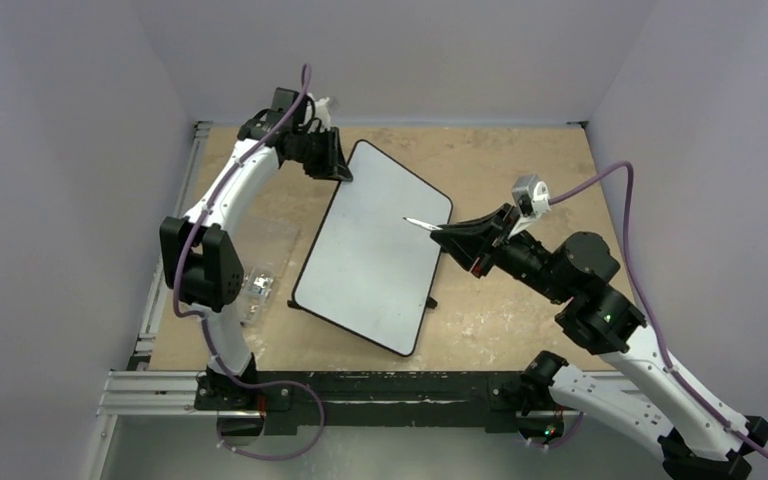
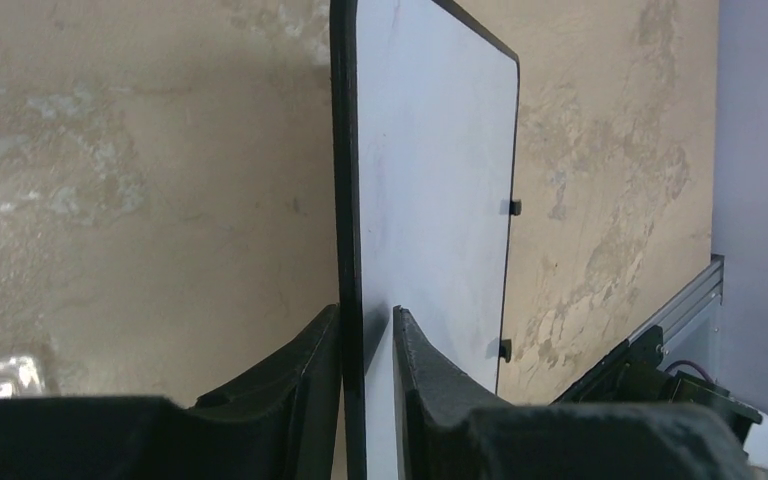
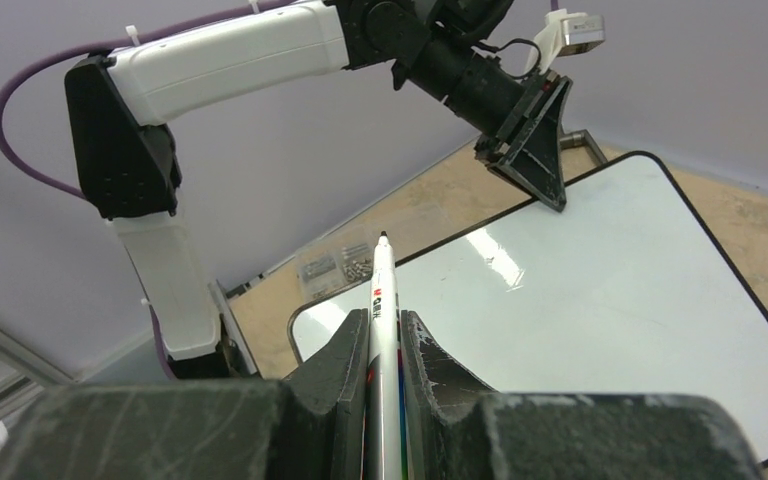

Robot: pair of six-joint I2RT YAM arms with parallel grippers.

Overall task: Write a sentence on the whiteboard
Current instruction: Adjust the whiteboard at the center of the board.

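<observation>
My right gripper [image 3: 385, 325] is clenched on a white marker [image 3: 382, 280], its black tip pointing in over the right edge of the whiteboard [image 1: 370, 250] (the barrel's red logo and small print are too fine to read). The whiteboard is tilted above the wooden table [image 1: 520, 160], with a clear box of screws [image 1: 257, 285] near its left edge. At the far corner, my left gripper [image 2: 365, 320] pinches the black rim.
</observation>
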